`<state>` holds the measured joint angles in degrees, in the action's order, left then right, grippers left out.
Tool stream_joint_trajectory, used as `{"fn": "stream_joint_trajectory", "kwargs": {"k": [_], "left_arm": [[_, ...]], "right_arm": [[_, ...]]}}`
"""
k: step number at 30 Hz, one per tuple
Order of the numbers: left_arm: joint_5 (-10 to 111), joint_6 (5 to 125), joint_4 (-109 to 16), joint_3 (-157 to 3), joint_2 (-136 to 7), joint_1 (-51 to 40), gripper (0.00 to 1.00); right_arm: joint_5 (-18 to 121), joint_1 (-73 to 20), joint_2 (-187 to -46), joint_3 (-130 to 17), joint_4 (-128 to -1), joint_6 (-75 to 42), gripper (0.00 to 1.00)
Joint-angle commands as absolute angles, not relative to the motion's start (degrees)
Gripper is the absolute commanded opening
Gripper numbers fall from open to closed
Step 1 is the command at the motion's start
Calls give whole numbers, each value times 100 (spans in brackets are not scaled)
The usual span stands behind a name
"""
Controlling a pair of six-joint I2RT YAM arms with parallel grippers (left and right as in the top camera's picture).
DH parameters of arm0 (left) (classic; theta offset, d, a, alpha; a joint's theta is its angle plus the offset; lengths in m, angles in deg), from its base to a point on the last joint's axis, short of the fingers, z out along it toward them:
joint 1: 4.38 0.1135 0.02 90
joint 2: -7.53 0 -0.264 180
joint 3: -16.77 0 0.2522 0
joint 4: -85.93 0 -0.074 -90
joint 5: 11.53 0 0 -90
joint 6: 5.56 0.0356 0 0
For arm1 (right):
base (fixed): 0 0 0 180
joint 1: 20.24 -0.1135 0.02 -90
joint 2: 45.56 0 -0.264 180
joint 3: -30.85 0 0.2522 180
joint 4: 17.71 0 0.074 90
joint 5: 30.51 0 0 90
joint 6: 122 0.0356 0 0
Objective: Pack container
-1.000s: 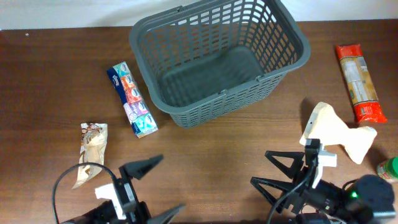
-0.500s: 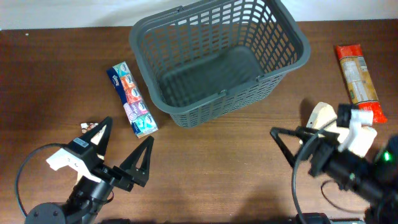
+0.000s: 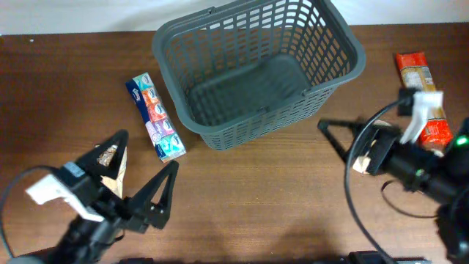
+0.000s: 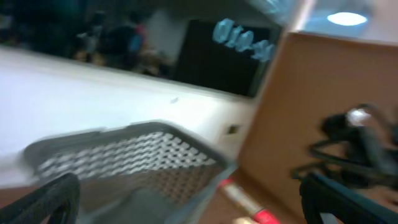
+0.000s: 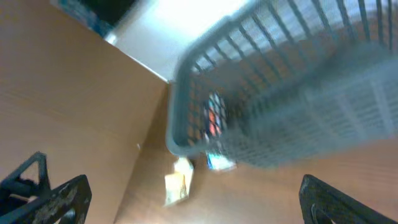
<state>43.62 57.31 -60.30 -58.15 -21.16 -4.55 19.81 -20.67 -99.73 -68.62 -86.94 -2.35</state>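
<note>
Container (image 3: 256,125) stands at the back middle of the bench (image 3: 58,81), turned a little, and its far rim reaches the back edge of the bench in the overhead view. On the left, the left pincer (image 3: 149,150) has its jaws wide apart and grips nothing; it is over a snack packet (image 3: 117,176), and does not touch it. A strip of tissue packs (image 3: 155,117) lies just beside the container's left wall. Bare bench is open in front of the container, between the two arms. On the right, the right pincer (image 3: 350,143) is also spread wide and holds nothing, over a cream bone-shaped object. An orange packet (image 3: 412,70) lies near the right edge.
</note>
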Motion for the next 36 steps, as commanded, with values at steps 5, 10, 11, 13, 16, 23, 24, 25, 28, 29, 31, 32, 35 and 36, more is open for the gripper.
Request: {"fn": "stream_joint_trajectory", "kwargs": {"k": [5,10,11,13,16,23,24,25,28,29,31,32,35,36], "left_arm": [[3538,5174,-3617,-8366,-4024,-422,100],[4810,6317,-1035,-10456,-5270,-424,100],[4969,6426,-729,-10711,-5434,-424,100],[5129,6524,-117,-11175,-5768,-422,99],[5131,6522,125,-11271,-5943,-422,100],[4937,6432,444,-11253,-6129,-448,100],[4937,6336,462,-11253,-6144,-529,100],[4924,6234,481,-11253,-6177,-682,100],[4943,6168,595,-11253,-6409,-1742,100],[5044,6037,582,-11253,-6557,-2359,100],[5555,5737,490,-11253,-6811,-3360,100],[6084,5567,449,-11253,-6990,-3987,100],[7743,5174,440,-11253,-7456,-5320,100],[8132,5169,438,-11256,-7556,-5543,100]], "right_arm": [[2110,-2093,-11411,-9865,-10134,-806,99],[3198,-2093,-12548,-11806,-12066,-1328,99],[3345,-2093,-12701,-12038,-12315,-1394,99],[3517,-2093,-12994,-12442,-12748,-1630,99],[3474,-2093,-13186,-12562,-12877,-1831,99],[3703,-2093,-13420,-12560,-12816,-2277,99],[3808,-2093,-13453,-12560,-12761,-2277,99],[3878,-2093,-13488,-12560,-12687,-2274,99],[3898,-2093,-13617,-12560,-12328,-2272,99],[3900,-2093,-13676,-12560,-12215,-2274,99],[3900,-2093,-13783,-12560,-12103,-2272,99],[3900,-2093,-13822,-12560,-12095,-2274,99],[3900,-2095,-13949,-12560,-12171,-2277,99],[3902,-2093,-13971,-12560,-12215,-2277,99]]}}
